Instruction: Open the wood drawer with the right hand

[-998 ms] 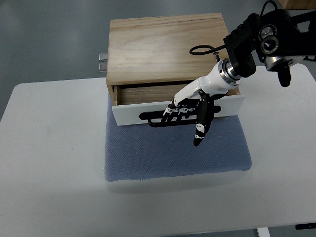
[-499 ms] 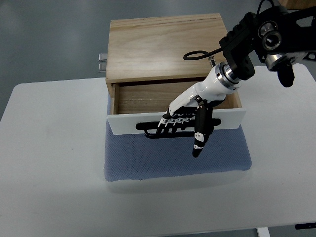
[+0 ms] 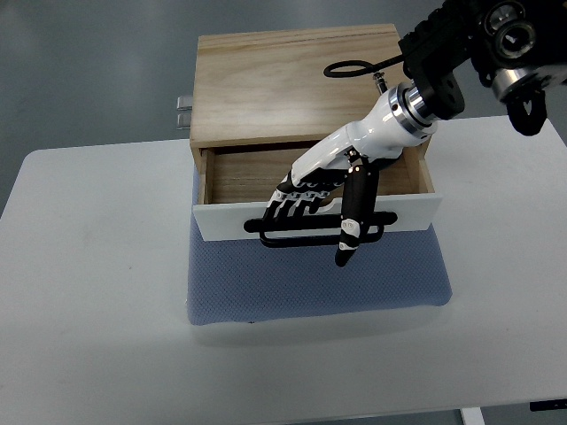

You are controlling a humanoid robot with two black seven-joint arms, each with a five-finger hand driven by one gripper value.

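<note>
Wood drawer [image 3: 314,173] sits partly pulled out of its wooden cabinet [image 3: 297,84], which rests on a blue mat [image 3: 310,283] on the white tabletop [image 3: 97,283]. The white drawer front [image 3: 221,223] carries a black bar handle [image 3: 292,235]. The right hand [image 3: 306,195] reaches in from the upper right, its four fingers [image 3: 285,205] curled over the handle from above in a hooking grasp, while the thumb [image 3: 348,232] points straight down across the drawer front and past its lower edge. The left hand is out of view.

To perform the pull well, the fingers should keep hooked behind the bar and the force should run straight toward the robot, parallel to the drawer sides. A sideways or downward component would likely bind the drawer or drag the cabinet across the mat. The extended thumb should stay clear of the mat.
</note>
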